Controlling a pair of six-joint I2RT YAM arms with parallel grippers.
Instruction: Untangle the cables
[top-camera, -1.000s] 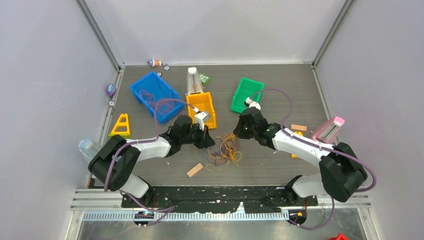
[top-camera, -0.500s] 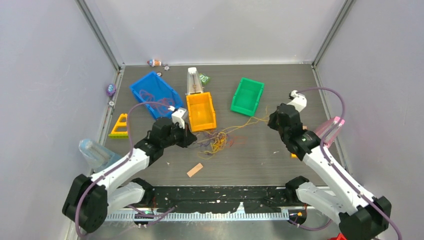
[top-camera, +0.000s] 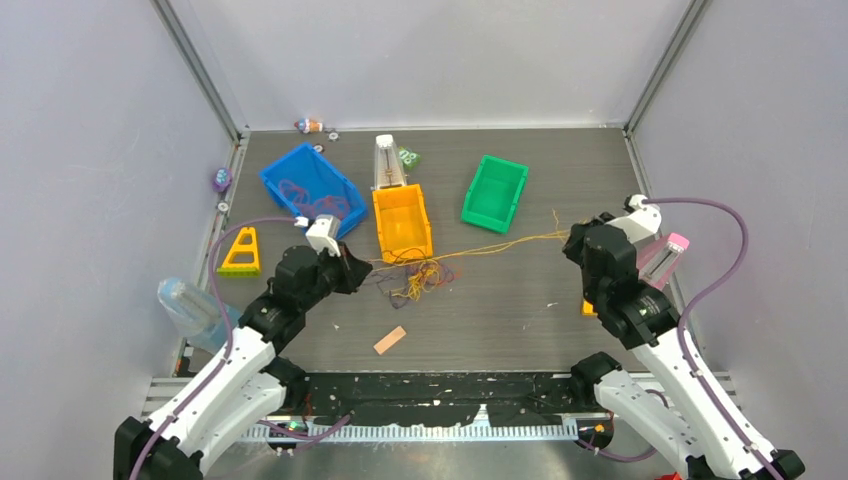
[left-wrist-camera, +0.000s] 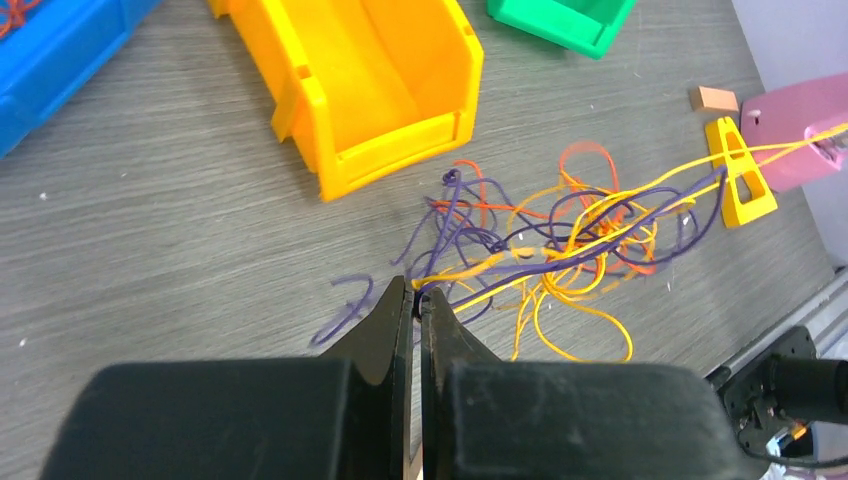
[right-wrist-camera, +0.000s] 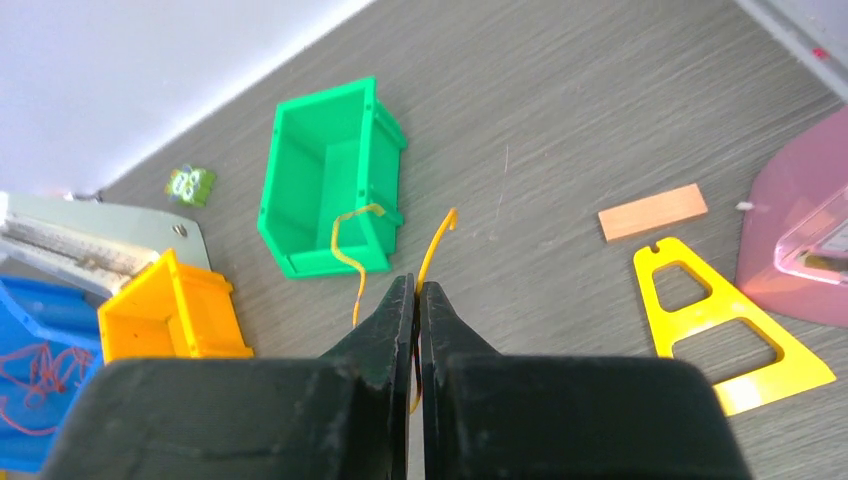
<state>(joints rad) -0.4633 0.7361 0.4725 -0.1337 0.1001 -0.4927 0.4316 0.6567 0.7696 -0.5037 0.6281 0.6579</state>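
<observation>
The cables (top-camera: 420, 277) are a tangle of thin yellow, orange and purple strands in front of the orange bin; they also show in the left wrist view (left-wrist-camera: 560, 240). My left gripper (top-camera: 352, 268) (left-wrist-camera: 415, 295) is shut on purple and yellow strands at the tangle's left edge. My right gripper (top-camera: 575, 240) (right-wrist-camera: 416, 288) is shut on a yellow strand (right-wrist-camera: 436, 238). That strand (top-camera: 500, 244) runs taut from the tangle to the right gripper.
An orange bin (top-camera: 402, 222), a blue bin (top-camera: 308, 185) holding red loops and a green bin (top-camera: 495, 191) stand at the back. A pink holder (top-camera: 664, 257), a yellow triangle (top-camera: 241, 252), a clear bottle (top-camera: 187, 305) and a tan block (top-camera: 390, 340) lie around.
Both arms have pulled apart, the left to the left and the right far to the right. The tangle has been stretched, with a yellow strand drawn out taut to the right.
</observation>
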